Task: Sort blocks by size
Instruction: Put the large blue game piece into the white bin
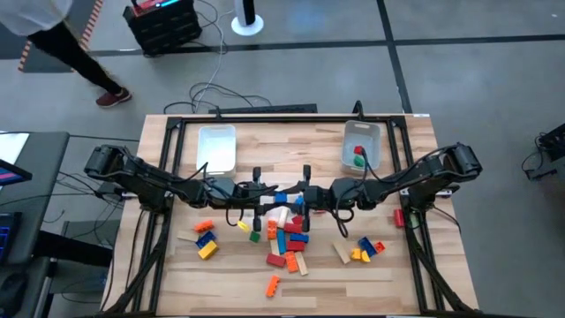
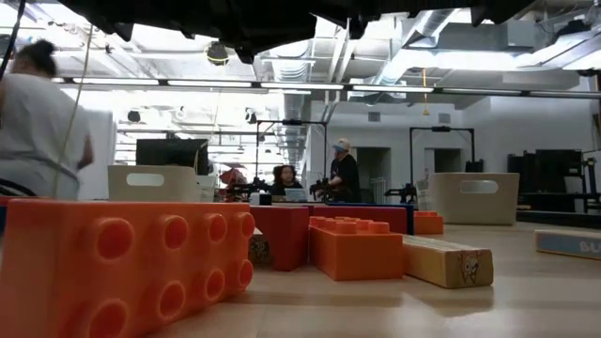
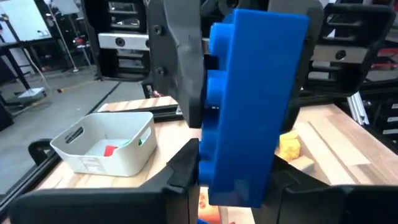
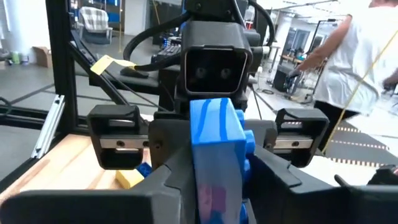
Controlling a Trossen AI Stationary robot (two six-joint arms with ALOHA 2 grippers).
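Note:
A long blue block [image 1: 284, 197] hangs in the air over the middle of the table, standing on end between my two grippers. My left gripper [image 1: 269, 196] comes at it from the table's left and my right gripper [image 1: 302, 196] from the right. Both point level at each other but only the left is shut on the block. In the left wrist view the blue block [image 3: 255, 93] fills the picture; in the right wrist view the blue block [image 4: 214, 143] shows edge-on. Several loose blocks [image 1: 287, 238] in red, orange, yellow, blue and tan lie on the table below. My left gripper pinches the blue block between its two fingers [image 3: 180, 171], one on the studded face [image 3: 208, 168], one on the opposite face. It comes level from the table's left. The block stands upright, clear of the table. My right gripper is opening to let go of the same block between its two fingers [image 4: 171, 177], one by the studded face [image 4: 247, 155], one by the flat face. It comes level from the table's right. The block rises upright above its fingers.
A pale bin [image 1: 217, 147] stands at the far left. A second bin [image 1: 361, 146] at the far right holds a red and a green block. More blocks [image 1: 205, 240] lie near left and more blocks [image 1: 366, 250] near right. A big orange block [image 2: 122, 268] lies close to the low camera.

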